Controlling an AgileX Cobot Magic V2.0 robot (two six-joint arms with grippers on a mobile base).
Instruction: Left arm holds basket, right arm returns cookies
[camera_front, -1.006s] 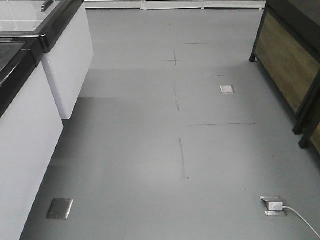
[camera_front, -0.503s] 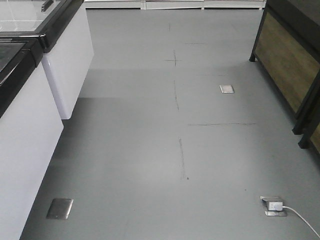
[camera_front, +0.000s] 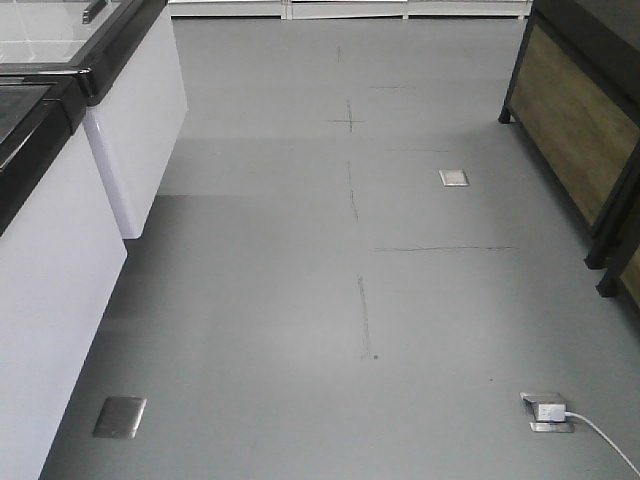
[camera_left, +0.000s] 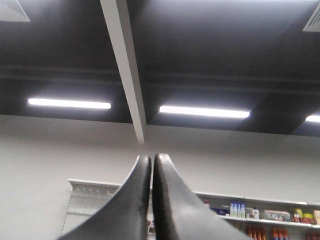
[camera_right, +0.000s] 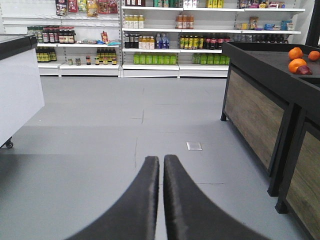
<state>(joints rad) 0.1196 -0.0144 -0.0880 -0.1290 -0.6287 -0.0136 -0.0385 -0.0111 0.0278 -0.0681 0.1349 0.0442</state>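
Note:
The basket and the cookies are out of view in every frame. My left gripper (camera_left: 152, 159) points up toward the ceiling; its two black fingers are pressed together with nothing between them. My right gripper (camera_right: 161, 161) points level down a shop aisle above the grey floor (camera_right: 100, 150), fingers shut with only a hairline gap and nothing held. Neither arm shows in the front view.
The front view shows grey floor (camera_front: 340, 300) with a white freezer cabinet (camera_front: 60, 260) on the left and a dark wooden display stand (camera_front: 580, 130) on the right. A floor socket with a white plug and cable (camera_front: 548, 411) lies at lower right. Stocked shelves (camera_right: 165, 45) line the aisle's far end.
The front view has not moved; nothing in it differs.

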